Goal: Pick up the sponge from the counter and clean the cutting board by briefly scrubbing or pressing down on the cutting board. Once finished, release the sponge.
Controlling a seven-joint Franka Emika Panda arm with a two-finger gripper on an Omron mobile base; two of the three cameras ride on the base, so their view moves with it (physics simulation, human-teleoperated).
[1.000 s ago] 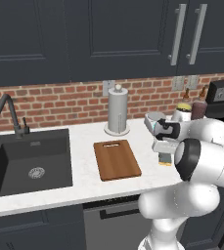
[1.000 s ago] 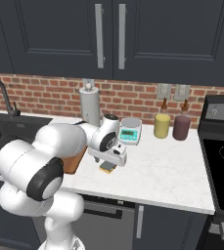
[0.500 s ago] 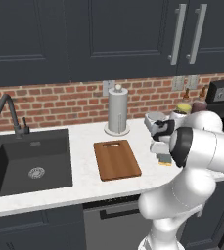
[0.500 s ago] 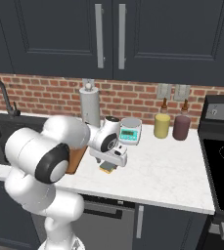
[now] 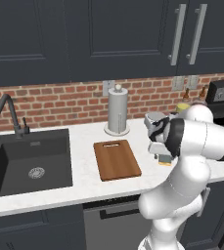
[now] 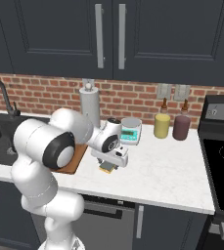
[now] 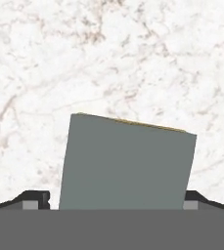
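The sponge [image 7: 128,163] lies flat on the white counter [image 7: 108,58], grey-green top up with a thin yellow edge showing. My gripper [image 7: 116,199] is down over it, open, one dark fingertip [image 7: 35,199] on each side of the block and a small gap on the left side. From the base views the sponge [image 5: 164,160] [image 6: 106,169] sits just under the hand [image 5: 161,149] [image 6: 111,157]. The brown cutting board [image 5: 116,159] lies to the left of the sponge, slot handle toward the wall; in the right base view my arm hides most of the board [image 6: 72,160].
A paper-towel roll [image 5: 117,110] stands behind the board. The black sink [image 5: 28,158] and faucet [image 5: 8,114] are at the left. A white scale with teal display [image 6: 131,132] and two bottles [image 6: 162,124] [image 6: 182,127] stand by the wall; the stove [image 6: 221,156] is at the right.
The hand has dropped a little lower over the sponge, and the arm's elbow has swung. The sponge and the board have not moved.
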